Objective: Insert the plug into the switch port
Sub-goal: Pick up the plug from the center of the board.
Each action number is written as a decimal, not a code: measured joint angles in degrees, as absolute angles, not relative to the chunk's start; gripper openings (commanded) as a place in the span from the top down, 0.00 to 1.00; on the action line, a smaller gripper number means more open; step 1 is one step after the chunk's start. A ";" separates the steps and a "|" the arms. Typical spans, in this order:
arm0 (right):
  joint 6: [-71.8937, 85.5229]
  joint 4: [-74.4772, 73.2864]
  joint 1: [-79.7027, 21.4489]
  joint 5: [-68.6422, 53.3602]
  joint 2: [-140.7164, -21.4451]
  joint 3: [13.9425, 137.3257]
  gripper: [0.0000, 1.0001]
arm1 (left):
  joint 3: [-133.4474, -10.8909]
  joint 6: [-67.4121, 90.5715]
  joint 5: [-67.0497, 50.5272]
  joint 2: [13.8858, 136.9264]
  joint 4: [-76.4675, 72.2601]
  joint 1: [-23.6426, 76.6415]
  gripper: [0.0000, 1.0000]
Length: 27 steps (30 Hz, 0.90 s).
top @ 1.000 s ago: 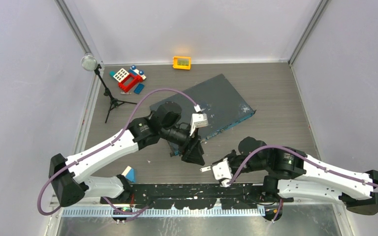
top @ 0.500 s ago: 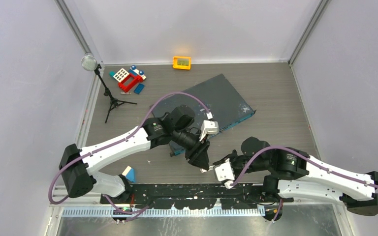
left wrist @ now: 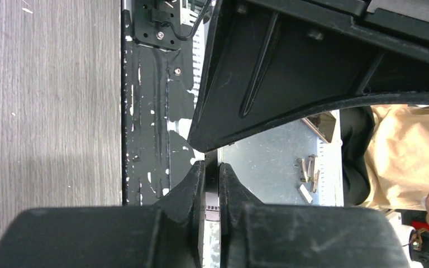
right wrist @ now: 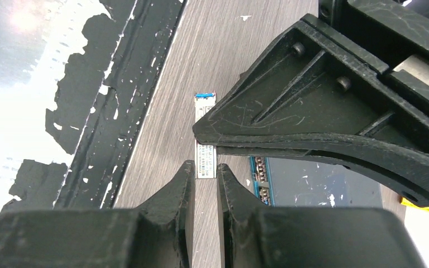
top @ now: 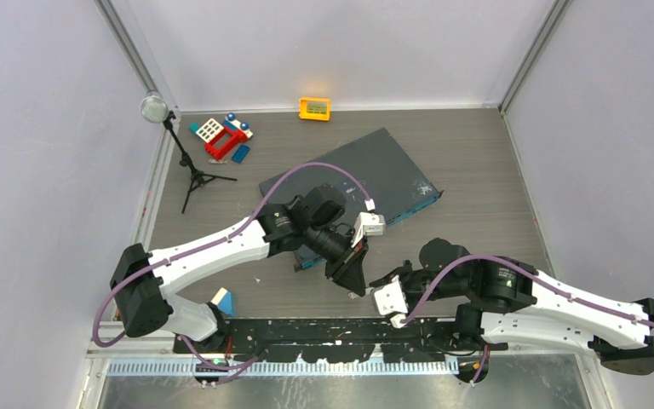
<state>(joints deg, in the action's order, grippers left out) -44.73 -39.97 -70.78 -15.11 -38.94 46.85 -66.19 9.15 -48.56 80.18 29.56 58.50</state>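
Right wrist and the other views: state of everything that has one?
plug: clamped by both grippers, not inserted.
right gripper: shut on the plug.
left gripper: shut on the plug.
switch port: no plug in it.
switch: lying flat on the table.

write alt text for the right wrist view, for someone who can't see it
A small silver plug with a blue end shows in the narrow gap between the right hand's two black fingers, over the wood-grain table. The switch with its blue port row lies at lower right; a scuffed black rail runs along the left.
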 measured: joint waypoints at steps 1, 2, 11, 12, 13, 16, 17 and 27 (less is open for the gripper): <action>-44.75 -39.94 -70.78 -15.14 -38.85 46.85 1.00 | -66.19 9.34 -48.64 80.25 29.63 58.50 1.00; -44.77 -39.94 -70.78 -15.11 -38.79 46.83 0.98 | -66.19 9.63 -48.73 80.34 29.63 58.48 1.00; -41.45 -38.00 -70.78 -9.78 -32.75 45.08 0.31 | -65.98 11.27 -42.94 80.73 28.80 58.13 1.00; -40.32 -37.30 -70.78 -8.47 -31.57 44.66 0.31 | -65.45 11.99 -40.73 80.44 28.10 57.78 1.00; -38.52 -35.40 -70.78 -6.26 -29.52 43.72 0.31 | -64.47 13.34 -38.30 79.88 27.00 57.19 1.00; -31.38 -28.38 -70.78 0.80 -23.53 39.51 0.31 | -57.89 20.82 -30.17 75.85 19.84 53.12 1.00; -28.03 -24.77 -70.78 4.01 -21.54 37.47 0.31 | -54.13 24.32 -26.50 73.47 15.59 51.37 1.00; -1.56 6.94 -70.78 28.05 -30.09 27.53 0.31 | -35.77 57.12 17.43 53.76 -3.95 51.20 1.00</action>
